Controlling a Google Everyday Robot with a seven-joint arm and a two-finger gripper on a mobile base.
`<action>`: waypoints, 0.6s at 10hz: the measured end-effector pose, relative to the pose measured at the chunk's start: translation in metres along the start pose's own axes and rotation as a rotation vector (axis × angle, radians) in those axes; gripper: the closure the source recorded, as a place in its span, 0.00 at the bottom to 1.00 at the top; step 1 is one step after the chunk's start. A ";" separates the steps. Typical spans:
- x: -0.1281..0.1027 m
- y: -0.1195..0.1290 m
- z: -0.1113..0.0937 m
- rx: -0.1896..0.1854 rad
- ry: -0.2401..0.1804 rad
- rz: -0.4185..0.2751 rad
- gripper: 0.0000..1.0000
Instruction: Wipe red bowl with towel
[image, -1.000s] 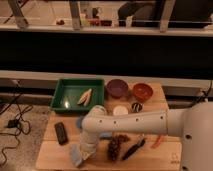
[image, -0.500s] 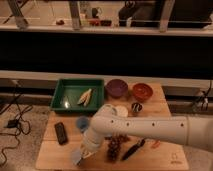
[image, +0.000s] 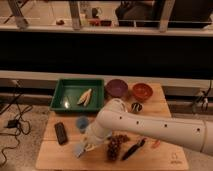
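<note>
The red bowl (image: 142, 91) stands at the back right of the wooden table (image: 165, 157), beside a purple bowl (image: 116, 87). My white arm reaches across the table's front from the right. My gripper (image: 82, 148) hangs low over the front left of the table, far from the red bowl. A small blue-grey thing (image: 82, 122) lies just behind the gripper; I cannot tell whether it is the towel. A pale blue cloth hangs from my gripper's fingers.
A green tray (image: 65, 90) with a pale yellow item (image: 85, 96) sits at the back left. A black bar (image: 60, 132) lies at the left. A dark bunch (image: 114, 148), a black utensil (image: 133, 149), a red bit (image: 155, 144) and a small round can (image: 136, 106) lie near the arm.
The arm's forearm still reaches across the front of the table. The gripper has stayed near the front left, rising a little.
</note>
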 end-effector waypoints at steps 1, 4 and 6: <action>0.006 -0.004 -0.003 0.006 0.004 0.003 0.80; 0.043 -0.012 -0.032 0.043 0.030 0.039 0.80; 0.045 -0.008 -0.057 0.051 0.044 0.027 0.80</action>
